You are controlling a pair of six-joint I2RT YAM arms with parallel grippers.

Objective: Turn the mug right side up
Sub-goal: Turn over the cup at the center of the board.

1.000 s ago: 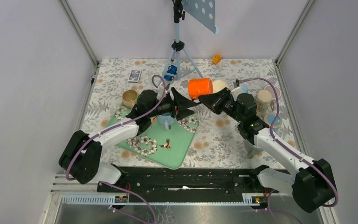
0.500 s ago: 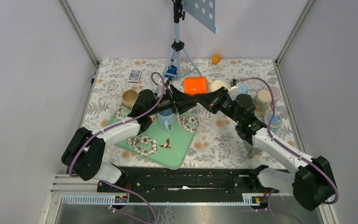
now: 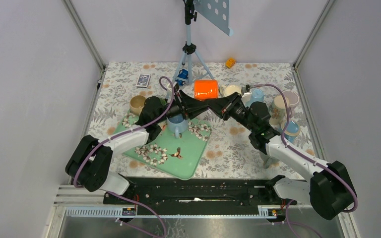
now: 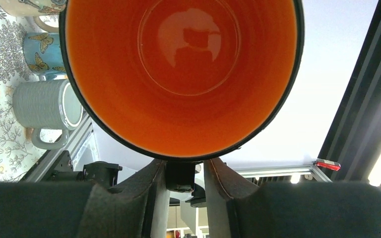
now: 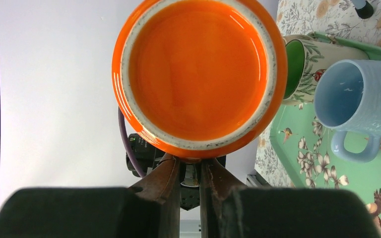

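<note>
Right gripper (image 5: 190, 163) clamped on the handle of the orange mug (image 5: 198, 74), which lies sideways, aloft over the table's (image 3: 238, 144) far middle. Left gripper (image 4: 183, 166) flanks the handle; contact cannot be confirmed.

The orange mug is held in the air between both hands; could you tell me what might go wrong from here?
1. The orange mug lies on its side in the air, pinched at its lower edge by the right hand; if that lets go before the left hand grips firmly, it may drop.
2. A blue mug on the green tray stands close by, so a fall could strike it.
</note>
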